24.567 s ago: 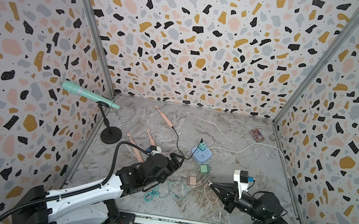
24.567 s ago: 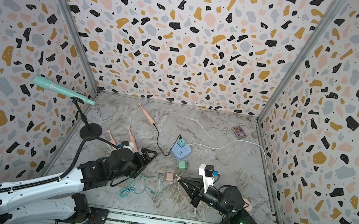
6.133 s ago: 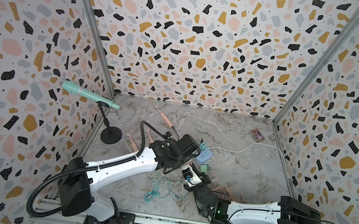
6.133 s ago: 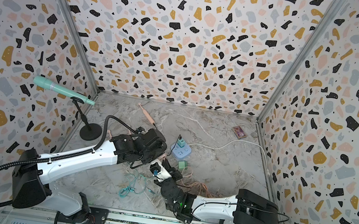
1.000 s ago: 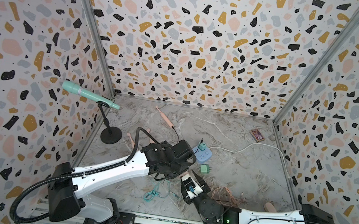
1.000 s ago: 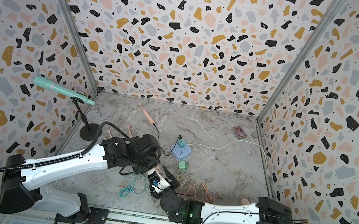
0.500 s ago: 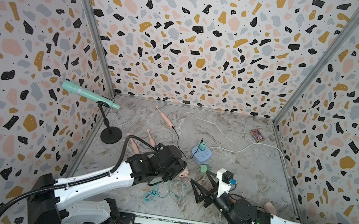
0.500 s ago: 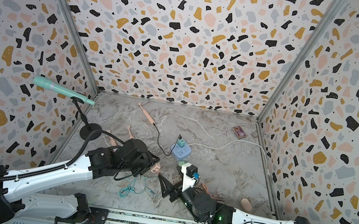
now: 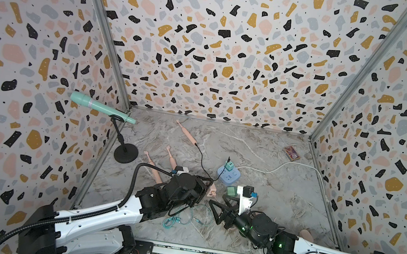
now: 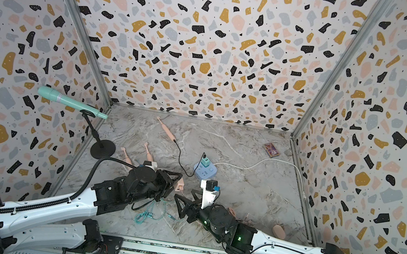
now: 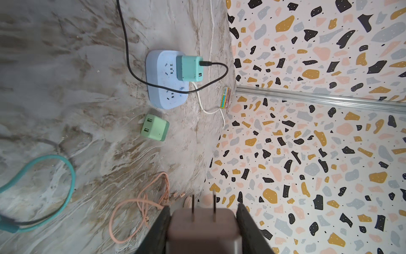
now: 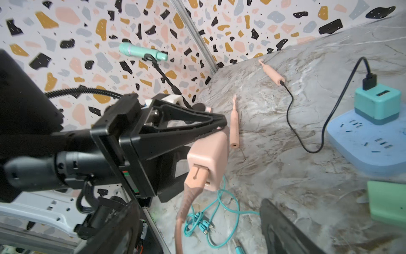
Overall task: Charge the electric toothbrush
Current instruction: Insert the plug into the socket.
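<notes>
Left arm: it reaches in from 7 o'clock toward the middle of the floor, with the forearm low and the wrist rolled onto its side.
Left gripper (image 10: pixel 177 182): it is clamped on the pink adapter (image 12: pixel 208 158), whose prongs stick out toward roughly 11 o'clock. A pink cable (image 12: pixel 186 198) is plugged into the adapter's port and hangs down.
Loose toothbrush (image 12: pixel 234 127): it lies flat at 11 o'clock of the left gripper. A second loose toothbrush (image 9: pixel 152 166) lies at 10 o'clock, its lower end hidden by the wrist.
Wired toothbrush (image 9: pixel 188 136): it lies flat toward 12 o'clock, well apart from both arms. A black cable (image 9: pixel 202 162) runs from its base to the teal adapter (image 9: pixel 229 165).
Teal cable (image 9: pixel 181 219): it is coiled on the floor between the two arms.
Power strip (image 9: pixel 231 179): it sits at 1 o'clock of the left gripper, with the teal adapter plugged into it.
Green adapter (image 11: pixel 154 127): it lies loose at 6 o'clock of the strip, just beside it.
Right arm: it reaches in from 5 o'clock, lying low and pointing toward 10 o'clock.
Right gripper (image 9: pixel 218 200): its jaws are apart and hold nothing. It sits near the green adapter, at that adapter's 7 o'clock.
</notes>
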Controlling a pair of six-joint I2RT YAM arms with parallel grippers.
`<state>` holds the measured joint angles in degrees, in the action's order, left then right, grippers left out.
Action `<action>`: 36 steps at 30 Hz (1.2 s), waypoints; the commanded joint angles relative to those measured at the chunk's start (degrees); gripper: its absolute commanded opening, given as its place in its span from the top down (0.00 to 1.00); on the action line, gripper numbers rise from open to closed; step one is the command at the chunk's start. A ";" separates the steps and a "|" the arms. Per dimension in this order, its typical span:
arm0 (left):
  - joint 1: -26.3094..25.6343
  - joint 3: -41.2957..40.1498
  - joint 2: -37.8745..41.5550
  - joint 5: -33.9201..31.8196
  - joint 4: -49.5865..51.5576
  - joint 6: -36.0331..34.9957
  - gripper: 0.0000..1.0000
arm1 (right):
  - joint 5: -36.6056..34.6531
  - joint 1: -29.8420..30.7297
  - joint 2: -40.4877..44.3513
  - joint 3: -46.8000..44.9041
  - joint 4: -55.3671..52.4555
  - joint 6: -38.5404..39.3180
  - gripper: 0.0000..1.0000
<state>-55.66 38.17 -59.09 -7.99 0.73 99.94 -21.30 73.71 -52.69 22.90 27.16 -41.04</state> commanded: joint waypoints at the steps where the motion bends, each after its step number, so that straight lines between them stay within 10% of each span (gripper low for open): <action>1: -0.78 0.78 0.29 -0.32 -4.98 1.34 1.00 | -3.33 -0.44 -1.18 2.60 3.08 3.09 0.20; 36: -3.58 0.50 -0.85 -3.83 -5.21 3.28 1.00 | -5.90 -0.68 -13.40 5.52 15.42 3.98 1.00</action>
<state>-58.24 38.17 -59.81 -14.02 -0.34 103.13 -27.35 72.97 -66.81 27.22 36.82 -37.15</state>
